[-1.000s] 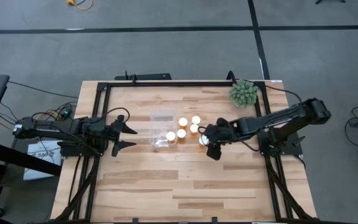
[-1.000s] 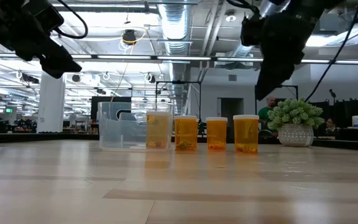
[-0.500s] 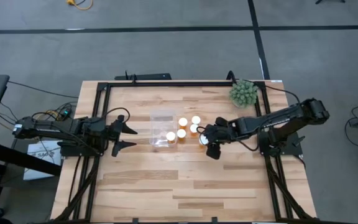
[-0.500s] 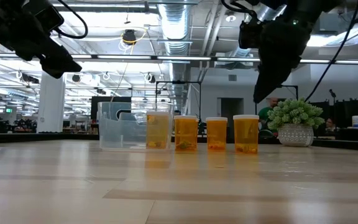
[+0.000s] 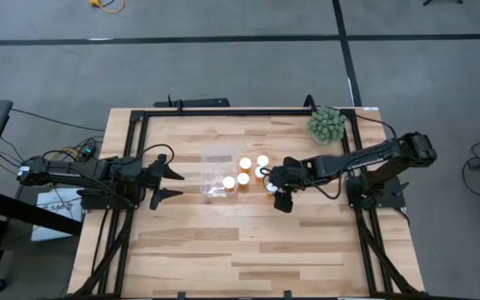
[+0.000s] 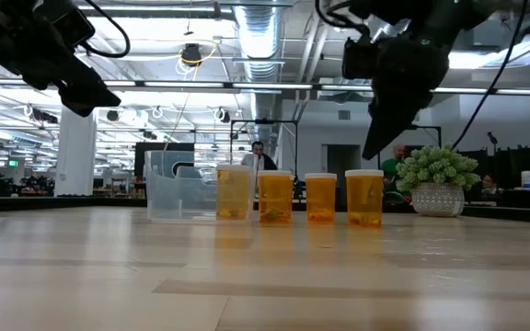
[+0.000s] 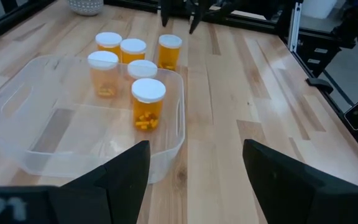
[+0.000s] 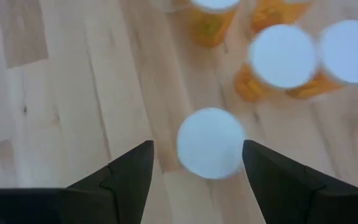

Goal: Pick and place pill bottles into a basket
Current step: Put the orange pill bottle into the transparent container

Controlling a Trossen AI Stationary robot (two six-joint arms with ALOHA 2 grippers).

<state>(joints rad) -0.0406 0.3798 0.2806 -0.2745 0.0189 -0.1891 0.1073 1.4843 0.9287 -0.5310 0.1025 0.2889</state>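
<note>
Right claw spread wide, hovering directly above white-capped pill bottle on bench. Left claw wide, parked beside basket.

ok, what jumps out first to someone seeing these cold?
A cluster of small orange pill bottles with white caps mid-table, one already inside the clear plastic basket. The right gripper hovers open over the nearest bottle's cap; the left gripper waits open beside the basket.
</note>
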